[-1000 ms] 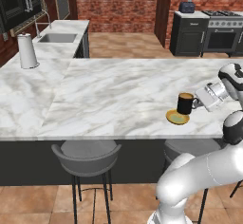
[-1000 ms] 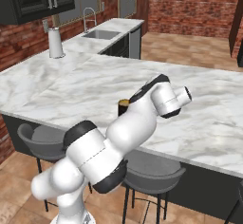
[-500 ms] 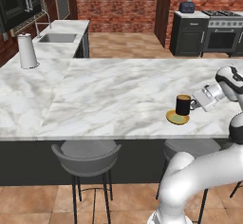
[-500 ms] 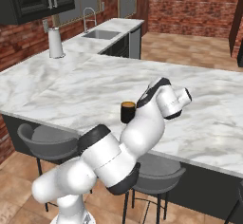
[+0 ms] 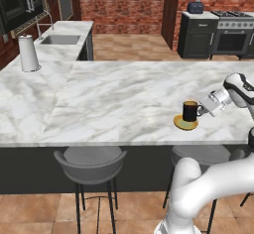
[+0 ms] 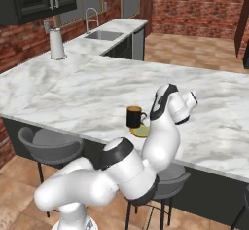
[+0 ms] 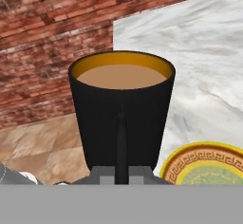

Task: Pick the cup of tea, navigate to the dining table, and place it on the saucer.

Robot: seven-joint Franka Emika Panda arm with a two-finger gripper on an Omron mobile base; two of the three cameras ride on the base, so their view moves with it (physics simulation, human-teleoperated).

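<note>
The cup of tea (image 5: 190, 111) is pinched by its handle in the claw (image 5: 202, 110), upright, directly ahead of it. Just under the cup lies the saucer (image 5: 186, 124), near the marble bench's (image 5: 124, 94) front edge.

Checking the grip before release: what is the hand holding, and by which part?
The hand holds the cup of tea by its side handle, shut on it, above the saucer.
</note>
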